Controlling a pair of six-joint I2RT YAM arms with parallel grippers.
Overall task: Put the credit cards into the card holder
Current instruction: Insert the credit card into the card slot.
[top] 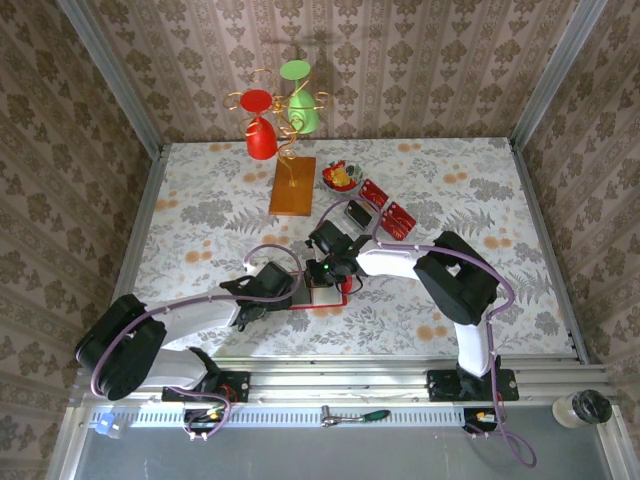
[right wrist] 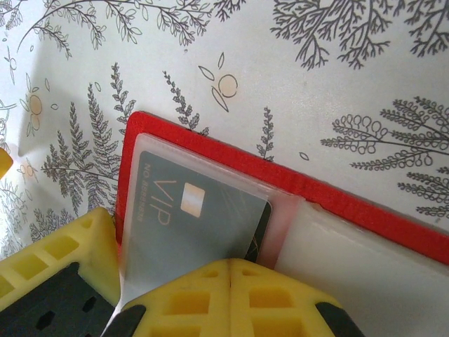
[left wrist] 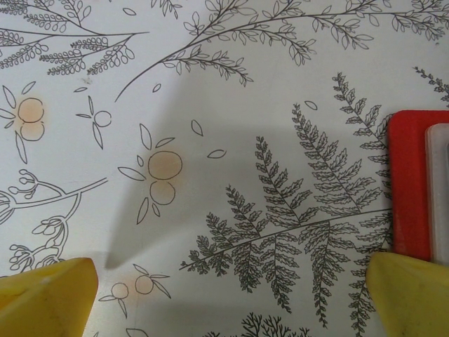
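**A:** Top cam: status on card holder (top: pixel 325 300)?

**B:** Lying open on table (top: pixel 200 230). Left gripper (top: pixel 280 295) at its left edge, right gripper (top: pixel 330 272) directly over it. Loose credit cards (top: pixel 398 219) well behind the holder, off to its right. Glass rack (top: pixel 292 185) behind it, slightly left.

**A:** Left wrist cam?

**B:** Red border of card holder (left wrist: pixel 410 182) at far right, pale insert just inside it. Left gripper (left wrist: pixel 224 302) spread as wide as it goes, yellow fingertips (left wrist: pixel 42 298) down in both lower corners. Gripping nothing, just patterned cloth between them. One tip just beside the holder's border; touching or not, can't tell.

**A:** Right wrist cam?

**B:** Card holder (right wrist: pixel 210 156) open flat, red rim around pale, clear pockets. One credit card (right wrist: pixel 175 232), "VIP" face up, tucked under one pocket's film, a dark corner poking out toward the fold. Right gripper (right wrist: pixel 230 274) closed tight, tips pressed together at the card's near edge. Can't tell whether that edge is pinched between them or just lies under them.
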